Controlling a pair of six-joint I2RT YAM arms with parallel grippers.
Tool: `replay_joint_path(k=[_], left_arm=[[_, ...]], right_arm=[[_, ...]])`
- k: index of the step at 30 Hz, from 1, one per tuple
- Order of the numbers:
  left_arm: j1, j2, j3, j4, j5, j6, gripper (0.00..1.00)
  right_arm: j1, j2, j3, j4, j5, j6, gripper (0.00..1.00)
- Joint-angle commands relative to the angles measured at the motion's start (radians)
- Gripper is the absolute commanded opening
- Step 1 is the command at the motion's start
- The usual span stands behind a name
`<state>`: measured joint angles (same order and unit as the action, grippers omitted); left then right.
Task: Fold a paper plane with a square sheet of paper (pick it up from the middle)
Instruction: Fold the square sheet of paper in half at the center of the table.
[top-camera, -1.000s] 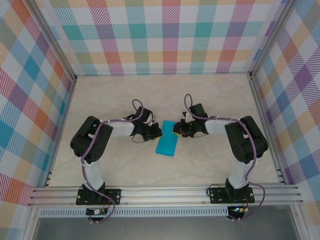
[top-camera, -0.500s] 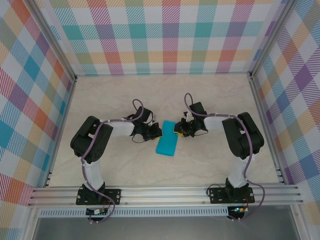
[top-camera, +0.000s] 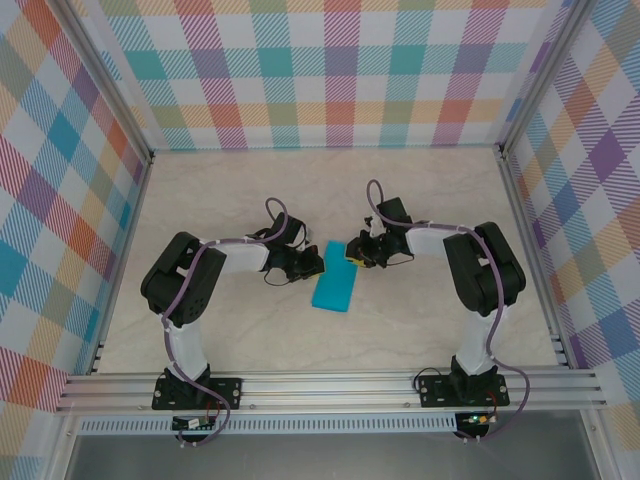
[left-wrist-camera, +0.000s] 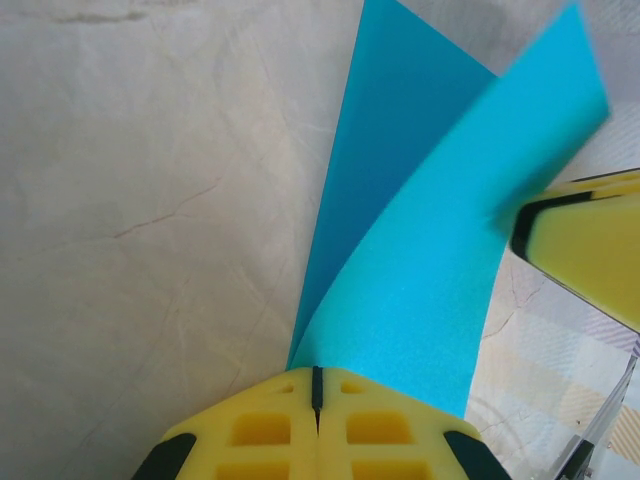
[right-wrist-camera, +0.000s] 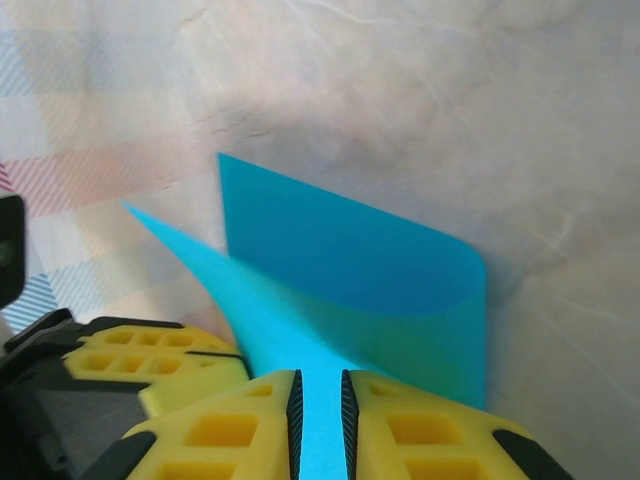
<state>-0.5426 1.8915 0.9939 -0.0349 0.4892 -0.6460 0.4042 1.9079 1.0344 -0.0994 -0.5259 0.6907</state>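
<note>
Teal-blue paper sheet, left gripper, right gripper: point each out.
Teal-blue paper sheet (top-camera: 333, 293): top external view, near end.
Left gripper (left-wrist-camera: 317, 385): left wrist view, fingertip seam.
Right gripper (right-wrist-camera: 318, 395): right wrist view, between fingertips.

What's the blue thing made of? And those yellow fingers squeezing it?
The square sheet of paper looks like thin, matte paper: it curls softly without cracking. The yellow fingers look like plastic or foam, with moulded square pockets; hard to tell which.

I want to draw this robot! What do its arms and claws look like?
The left arm and right arm are black joints with white tubes, and purple cables loop along them. The left claw and right claw are yellow with square holes and black edges.
</note>
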Motion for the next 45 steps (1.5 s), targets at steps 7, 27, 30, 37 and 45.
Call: replay_joint_path(k=[7,27,30,37,45], left_arm=[[-0.017,0.059,-0.038,-0.152,-0.111,0.020,0.00],[-0.017,0.063,-0.044,-0.141,-0.108,0.017,0.00],[-0.017,0.064,-0.044,-0.142,-0.109,0.016,0.00],[-0.017,0.062,-0.041,-0.146,-0.106,0.019,0.00],[-0.018,0.060,-0.035,-0.152,-0.107,0.019,0.00]], right_arm=[[-0.009,0.001,0.023,-0.044,0.016,-0.043,0.21],[-0.043,0.073,0.055,-0.076,0.053,-0.049,0.20],[-0.042,0.054,0.063,-0.095,0.068,-0.053,0.20],[-0.050,-0.005,0.114,-0.084,-0.013,-0.057,0.21],[-0.062,0.058,0.127,-0.076,0.010,-0.049,0.21]])
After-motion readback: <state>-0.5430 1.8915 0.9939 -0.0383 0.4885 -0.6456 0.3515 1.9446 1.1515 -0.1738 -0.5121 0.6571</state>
